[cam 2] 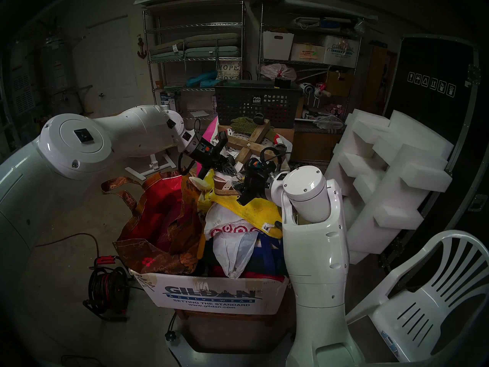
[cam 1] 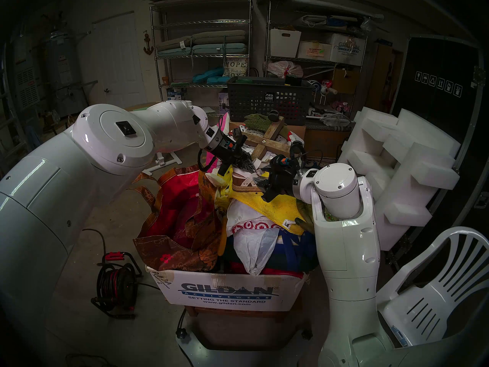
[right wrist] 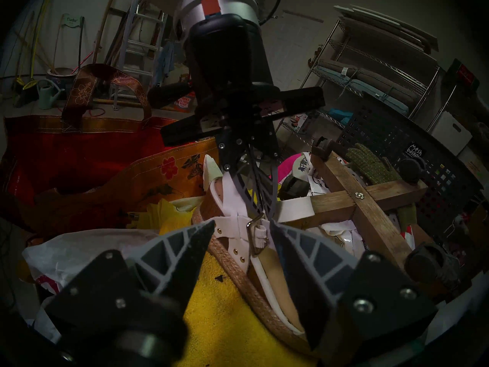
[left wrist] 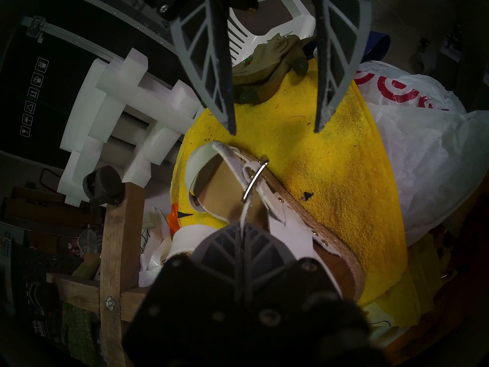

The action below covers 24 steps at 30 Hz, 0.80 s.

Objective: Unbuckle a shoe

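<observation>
Buckle (right wrist: 255, 235) lying between tips of spread right gripper (right wrist: 242, 232), strap (left wrist: 244, 213) running far-left into pinching left gripper (left wrist: 242, 227).

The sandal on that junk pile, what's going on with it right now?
The robot is working on the sandal, which lies on a yellow towel on top of an overfilled box. The left gripper is shut, pinching the thin strap end that leads from the buckle. The right gripper is open, its fingers either side of the buckle, holding nothing. The strap is still threaded through the buckle, so it is not undone yet.
</observation>
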Available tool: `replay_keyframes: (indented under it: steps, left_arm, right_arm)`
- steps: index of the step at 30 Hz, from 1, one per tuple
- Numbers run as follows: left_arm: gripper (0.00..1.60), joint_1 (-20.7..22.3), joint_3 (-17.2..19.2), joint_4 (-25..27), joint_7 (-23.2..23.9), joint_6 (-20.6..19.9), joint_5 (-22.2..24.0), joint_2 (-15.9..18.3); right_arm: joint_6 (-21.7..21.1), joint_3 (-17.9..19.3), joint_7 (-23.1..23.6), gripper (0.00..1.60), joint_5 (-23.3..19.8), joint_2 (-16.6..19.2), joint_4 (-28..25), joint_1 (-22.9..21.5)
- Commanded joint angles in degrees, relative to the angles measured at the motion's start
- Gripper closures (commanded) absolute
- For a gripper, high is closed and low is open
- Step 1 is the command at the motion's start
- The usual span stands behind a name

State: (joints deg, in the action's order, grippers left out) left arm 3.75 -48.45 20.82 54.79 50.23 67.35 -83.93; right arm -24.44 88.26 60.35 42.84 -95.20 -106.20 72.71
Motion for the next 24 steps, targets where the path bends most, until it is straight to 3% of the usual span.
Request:
replay_keyframes:
  steps: [1, 5, 6, 9, 24]
  left_arm:
    - [1.6, 1.28, -0.15, -0.79, 6.55, -0.07, 0.77, -0.04]
    - [1.6, 1.3, -0.71, -0.56, 5.66, -0.05, 0.67, 0.0]
    - [1.6, 0.84, 0.02, -1.68, 7.75, -0.04, 1.34, -0.26]
    - [1.6, 1.12, -1.07, -0.68, 5.38, -0.01, 0.77, -0.05]
    - [1.6, 0.59, -2.28, -1.58, 5.53, 0.13, 1.92, -0.37]
  right_arm:
    - [0.29, -0.24, -0.29, 0.7, -0.17, -0.41, 0.0, -1.21]
    - [0.58, -0.23, -0.46, 0.74, -0.29, -0.46, 0.37, -1.19]
    - [0.69, -0.25, -0.53, 0.75, -0.28, -0.45, 0.46, -1.18]
    - [0.98, -0.31, -0.71, 0.74, -0.24, -0.42, 0.66, -1.14]
    - [1.84, -0.82, -1.81, 0.75, 0.16, -0.31, 1.72, -1.27]
